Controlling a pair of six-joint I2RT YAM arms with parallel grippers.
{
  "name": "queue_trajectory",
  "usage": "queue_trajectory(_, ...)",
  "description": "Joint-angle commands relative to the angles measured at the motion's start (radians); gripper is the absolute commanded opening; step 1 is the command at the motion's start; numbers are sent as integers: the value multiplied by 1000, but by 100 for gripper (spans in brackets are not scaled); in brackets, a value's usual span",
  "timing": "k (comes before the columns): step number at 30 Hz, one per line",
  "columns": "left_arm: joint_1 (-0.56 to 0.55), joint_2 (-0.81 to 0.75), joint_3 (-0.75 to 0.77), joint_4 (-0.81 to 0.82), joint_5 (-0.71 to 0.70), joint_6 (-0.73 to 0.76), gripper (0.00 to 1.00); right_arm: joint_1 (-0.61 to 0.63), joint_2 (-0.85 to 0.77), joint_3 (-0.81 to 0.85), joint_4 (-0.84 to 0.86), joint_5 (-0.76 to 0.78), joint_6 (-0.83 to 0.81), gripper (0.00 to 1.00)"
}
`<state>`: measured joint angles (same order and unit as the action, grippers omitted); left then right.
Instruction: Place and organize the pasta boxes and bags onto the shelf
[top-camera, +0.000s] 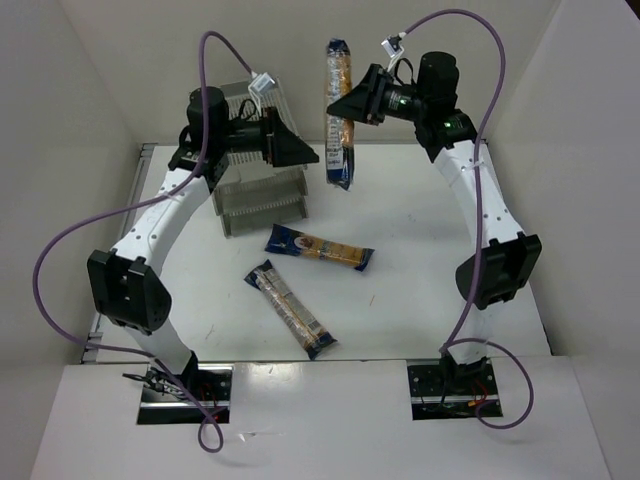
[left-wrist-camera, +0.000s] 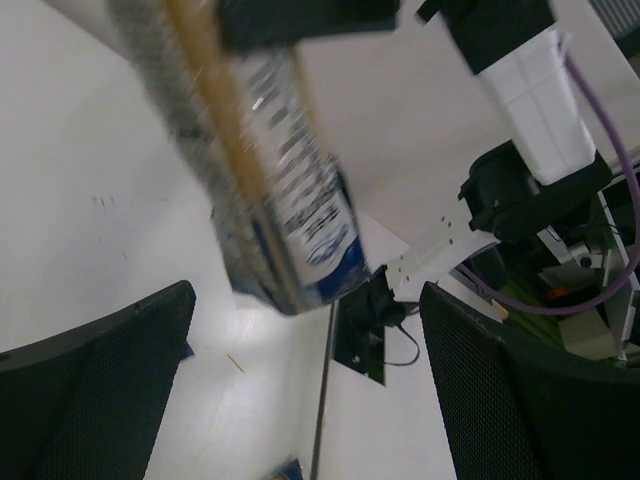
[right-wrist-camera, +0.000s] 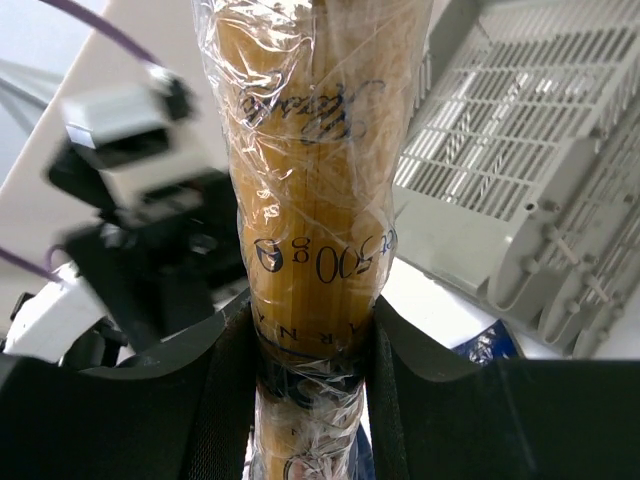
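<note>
Shelf (top-camera: 258, 195) stands rear-left on the worktop (top-camera: 420, 260). The left gripper (top-camera: 300, 152) hovers beside it, fingers apart and empty, likely ready to assist. The near pack (top-camera: 292, 310) and middle pack (top-camera: 320, 248) lie loose. Right of the shelf, the held pack (top-camera: 338, 62) hangs upright, clamped mid-length by the right gripper (top-camera: 347, 106), seemingly for shelving.

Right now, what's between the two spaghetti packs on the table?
Top view: bare white tabletop between the farther blue-and-yellow spaghetti pack and the nearer pack.
</note>
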<state>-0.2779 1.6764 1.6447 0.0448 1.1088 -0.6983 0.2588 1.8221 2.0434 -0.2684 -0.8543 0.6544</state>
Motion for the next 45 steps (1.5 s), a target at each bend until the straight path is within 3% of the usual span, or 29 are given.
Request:
queue_trajectory(1,-1,44,99,129,26,-57,100,23,2,101,143,-20,50,0)
queue_trajectory(3,-29,72,170,48,0,1,100,34,29,115,143,-31,59,0)
queue_trajectory(15,-57,118,173,-203,-153,212,100,53,31,173,143,-51,77,0)
queue_trajectory(19,-57,129,182,-139,-138,162,100,53,13,152,143,-42,103,0)
queue_trajectory(23,-57,129,182,51,-87,-38,100,53,3,106,152,-42,113,0)
queue_trajectory(34,-95,129,139,52,-96,-63,100,100,55,159,181,-23,168,0)
queue_trajectory(38,-95,138,139,62,-96,-73,82,109,55,159,181,-23,179,0)
queue_trajectory(43,-95,138,130,76,-96,-96,32,109,55,141,167,-23,179,0)
queue_trajectory(45,-95,138,130,67,-96,-96,24,109,55,141,115,26,168,1)
